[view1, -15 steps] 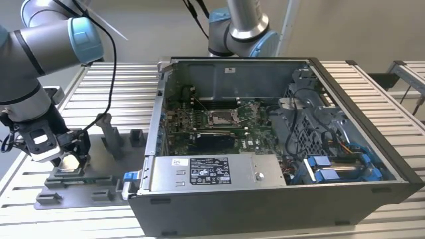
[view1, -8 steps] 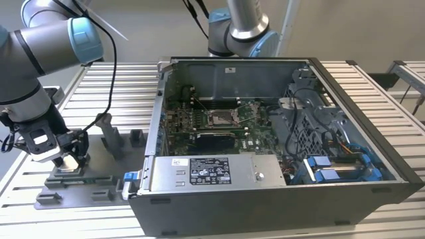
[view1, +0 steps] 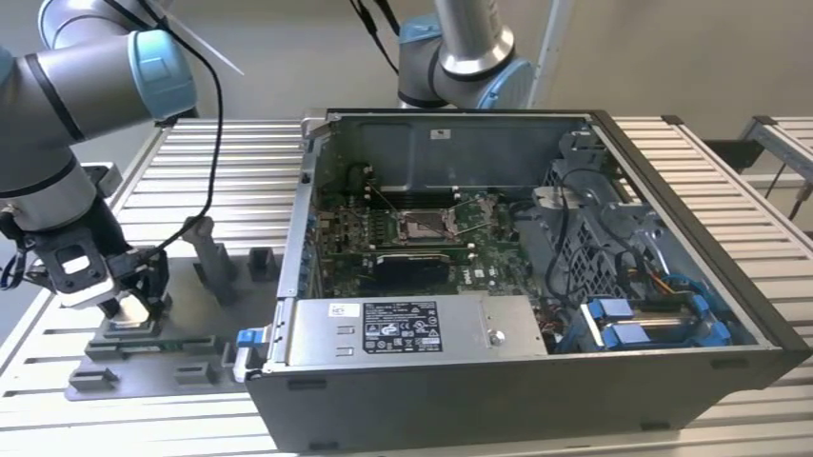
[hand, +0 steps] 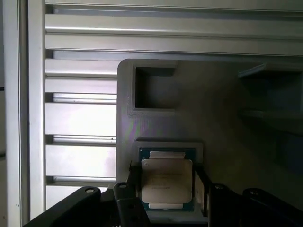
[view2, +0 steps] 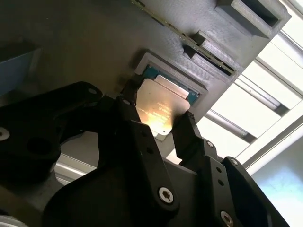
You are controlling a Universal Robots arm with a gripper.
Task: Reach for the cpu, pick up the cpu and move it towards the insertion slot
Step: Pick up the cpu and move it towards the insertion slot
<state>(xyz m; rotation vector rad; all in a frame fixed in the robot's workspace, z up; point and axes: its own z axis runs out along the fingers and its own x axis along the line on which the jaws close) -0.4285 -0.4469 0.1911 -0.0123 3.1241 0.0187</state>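
Reach: done; the claw [view1: 125, 303] straddles the cpu [view2: 161, 106] in its grey fixture [hand: 213, 118].
Grip: cannot tell whether clenched.
Lift: not yet.
Insertion slot [view1: 424, 225]: well apart.

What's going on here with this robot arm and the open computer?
The robot arm's black claw is down at a grey plastic fixture tray, on the exterior view's left of the open dark computer case. Both wrist views show the small square silvery cpu lying in its tray recess, right at the claw. The square metal-framed insertion slot sits on the board inside the case, so the chip has not been carried over yet.
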